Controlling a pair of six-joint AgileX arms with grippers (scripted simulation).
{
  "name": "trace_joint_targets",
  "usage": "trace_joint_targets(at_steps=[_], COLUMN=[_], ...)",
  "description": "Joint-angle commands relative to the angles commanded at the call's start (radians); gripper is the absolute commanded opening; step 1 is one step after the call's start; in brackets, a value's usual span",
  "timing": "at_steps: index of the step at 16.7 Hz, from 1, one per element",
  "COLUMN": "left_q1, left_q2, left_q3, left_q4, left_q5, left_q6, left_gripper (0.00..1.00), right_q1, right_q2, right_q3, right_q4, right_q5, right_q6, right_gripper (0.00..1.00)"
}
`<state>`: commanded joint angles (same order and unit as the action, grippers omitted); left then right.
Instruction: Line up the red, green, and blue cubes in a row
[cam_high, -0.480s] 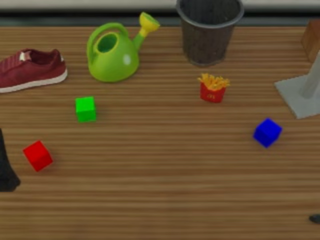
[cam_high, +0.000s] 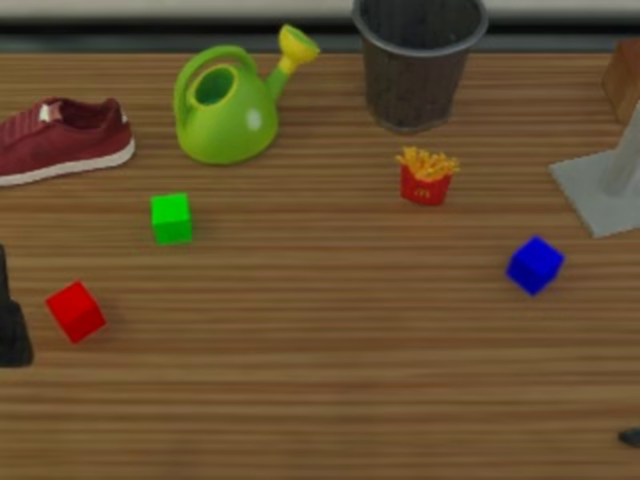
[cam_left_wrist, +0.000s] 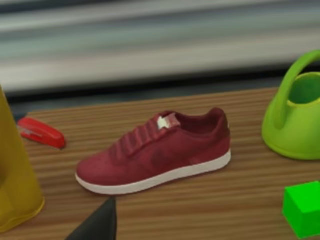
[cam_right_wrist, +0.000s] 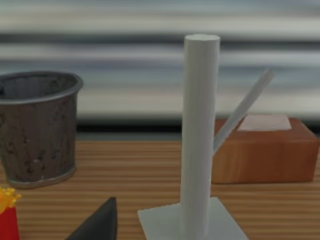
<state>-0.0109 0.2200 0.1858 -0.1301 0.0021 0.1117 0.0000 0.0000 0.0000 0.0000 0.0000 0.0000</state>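
**Cubes scattered, both claws at the edges**

The left claw (cam_high: 14, 335) sits at the tabletop's (cam_high: 320, 380) left edge, just beside the red cube (cam_high: 75, 311); whether it is open I cannot tell. The green cube (cam_high: 171, 217) lies near the watering can (cam_high: 225, 100). The blue cube (cam_high: 535, 265) rests well apart, right. The right claw (cam_high: 630, 437) is parked at the lower right corner.

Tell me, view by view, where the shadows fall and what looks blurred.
Top view: even light, with the red cube, green cube and blue cube casting no clear shadows. Left wrist view: shoe fairly clear, background streaked. Right wrist view: white post clear, far wall blurred.
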Motion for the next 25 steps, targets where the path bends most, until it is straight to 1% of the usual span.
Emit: trace_joint_targets(at_steps=[3,10,15,18,20,25], left_q1=[-0.008,-0.031,-0.047,-0.053,-0.056,-0.058], left_q2=[0.251,0.992,1.392,1.566,1.637,1.668], left_q3=[0.171,0.612,0.887,1.009,1.063,1.090], left_q4=[-0.129,-0.485,-0.695,-0.778,-0.812,-0.828], left_q5=[-0.001,-0.006,-0.006,-0.004,-0.002,-0.001], left_q6=[0.109,0.402,0.578,0.651,0.683,0.699], left_gripper=[1.00,1.00,1.00,1.00,1.00,1.00], right_q1=[0.000,0.000,0.000,0.000,0.000,0.000], right_q2=[0.000,0.000,0.000,0.000,0.000,0.000], right_q3=[0.000,0.000,0.000,0.000,0.000,0.000], right_q4=[0.000,0.000,0.000,0.000,0.000,0.000], right_q5=[0.000,0.000,0.000,0.000,0.000,0.000], right_q6=[0.000,0.000,0.000,0.000,0.000,0.000], right_gripper=[1.00,1.00,1.00,1.00,1.00,1.00])
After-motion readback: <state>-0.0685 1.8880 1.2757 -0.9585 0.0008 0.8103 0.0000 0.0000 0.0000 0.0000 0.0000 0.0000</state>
